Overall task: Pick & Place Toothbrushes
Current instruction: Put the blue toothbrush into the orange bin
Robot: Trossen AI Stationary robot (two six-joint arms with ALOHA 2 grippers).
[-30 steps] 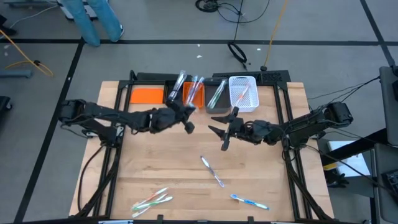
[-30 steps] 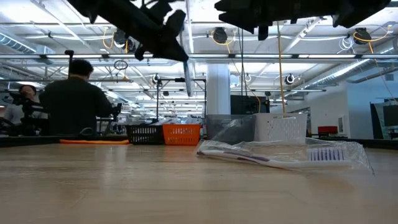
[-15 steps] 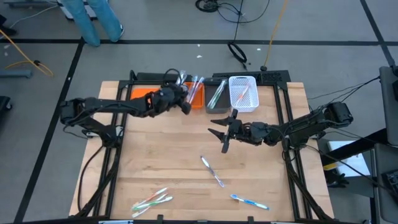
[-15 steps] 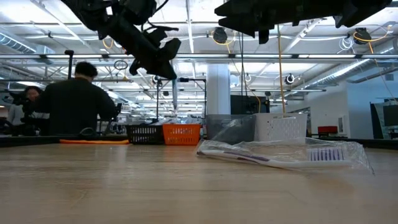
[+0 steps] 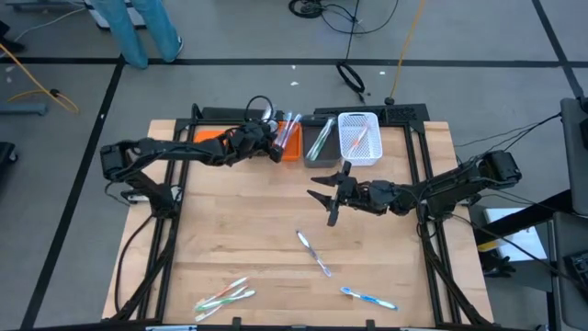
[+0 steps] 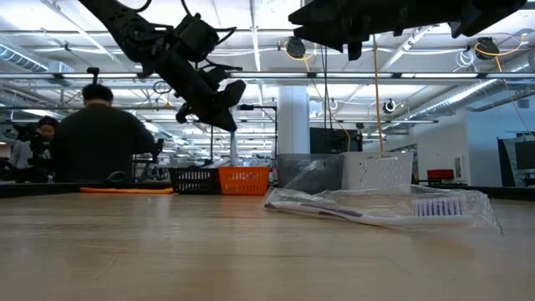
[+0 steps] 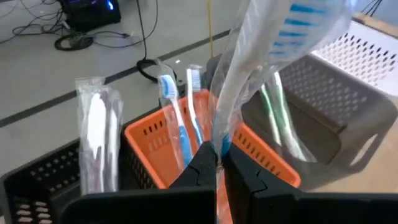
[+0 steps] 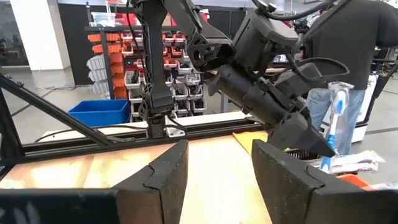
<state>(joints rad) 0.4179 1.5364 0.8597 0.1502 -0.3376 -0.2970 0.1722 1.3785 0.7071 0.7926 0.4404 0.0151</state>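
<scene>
Grey floor (image 5: pixel 73 110) w/ black tape lines (image 5: pixel 276 62). Ceiling strip lights (image 6: pixel 401 46), white column (image 6: pixel 294 117). Orange parts-bin racks (image 8: pixel 118 46). Seated person (image 6: pixel 100 142) in bkgd.

No lettering, label, brand or number can be read on anything in these views

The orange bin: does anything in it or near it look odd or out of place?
Its toothbrushes stand upright, poking above the rim of the orange bin. The left gripper holds a wrapped toothbrush over it. Nothing looks spilled or damaged.
</scene>
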